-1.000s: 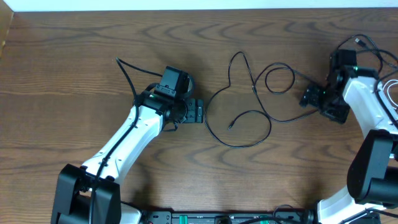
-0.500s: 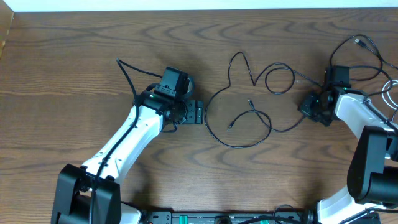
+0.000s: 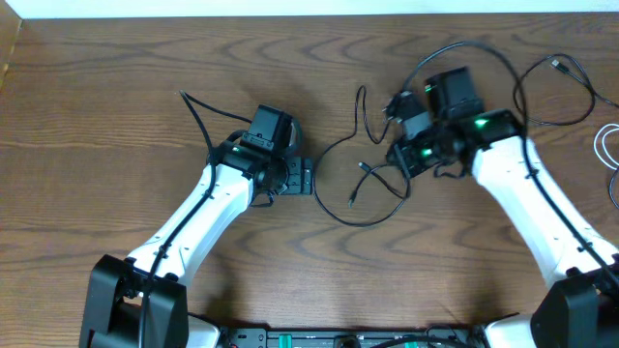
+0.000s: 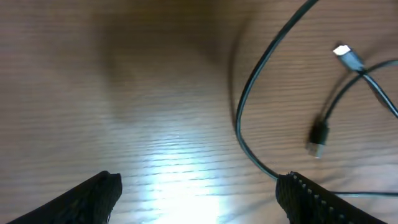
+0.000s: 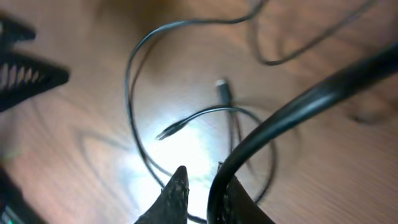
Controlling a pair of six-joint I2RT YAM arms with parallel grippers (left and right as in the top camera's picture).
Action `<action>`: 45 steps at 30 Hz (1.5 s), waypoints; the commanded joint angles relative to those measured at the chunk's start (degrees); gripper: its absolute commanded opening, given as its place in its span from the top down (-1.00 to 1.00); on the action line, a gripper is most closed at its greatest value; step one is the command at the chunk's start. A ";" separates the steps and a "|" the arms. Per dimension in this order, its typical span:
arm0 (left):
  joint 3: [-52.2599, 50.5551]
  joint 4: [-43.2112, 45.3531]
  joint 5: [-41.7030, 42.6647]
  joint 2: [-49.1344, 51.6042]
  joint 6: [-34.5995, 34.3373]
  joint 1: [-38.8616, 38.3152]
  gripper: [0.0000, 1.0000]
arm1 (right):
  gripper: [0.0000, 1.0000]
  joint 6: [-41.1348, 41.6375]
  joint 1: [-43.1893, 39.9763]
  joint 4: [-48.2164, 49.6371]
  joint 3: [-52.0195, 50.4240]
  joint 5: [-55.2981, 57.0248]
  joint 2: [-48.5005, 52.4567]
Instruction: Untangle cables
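- The left hand (image 3: pixel 310 178) is gaping wide, released, just beside the black cable (image 4: pixel 238 115) looping on the worktop (image 3: pixel 116 97).
- The right hand (image 3: pixel 397 155) is clenching a strand of that cable.
- The white cable (image 3: pixel 600 147) is lying at the right edge.

Left and far edges of the table (image 3: pixel 106 87) — free passage. Mid-bench the black cable (image 3: pixel 320 186) loops between left gripper (image 3: pixel 309 177) and right gripper (image 3: pixel 397 157); white cable (image 3: pixel 599 145) hugs the right edge.

Dark brown wood-grain table (image 3: pixel 116 87) seen across whole overhead view. Along far edge, pale strip (image 3: pixel 290 8) seen. Bright glare noted on table in left wrist and right wrist views.
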 commanded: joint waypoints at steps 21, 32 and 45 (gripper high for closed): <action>-0.20 -1.09 -4.55 0.22 0.33 0.24 -0.69 | 0.24 30.93 4.11 5.31 -18.75 16.04 0.66; -0.20 -1.09 -4.39 0.22 0.33 0.24 -0.69 | 0.16 34.38 4.11 18.45 -24.48 8.13 0.66; -0.20 -1.09 -4.42 0.22 0.33 0.24 -0.69 | 0.98 28.83 2.80 18.10 -22.08 8.15 -0.94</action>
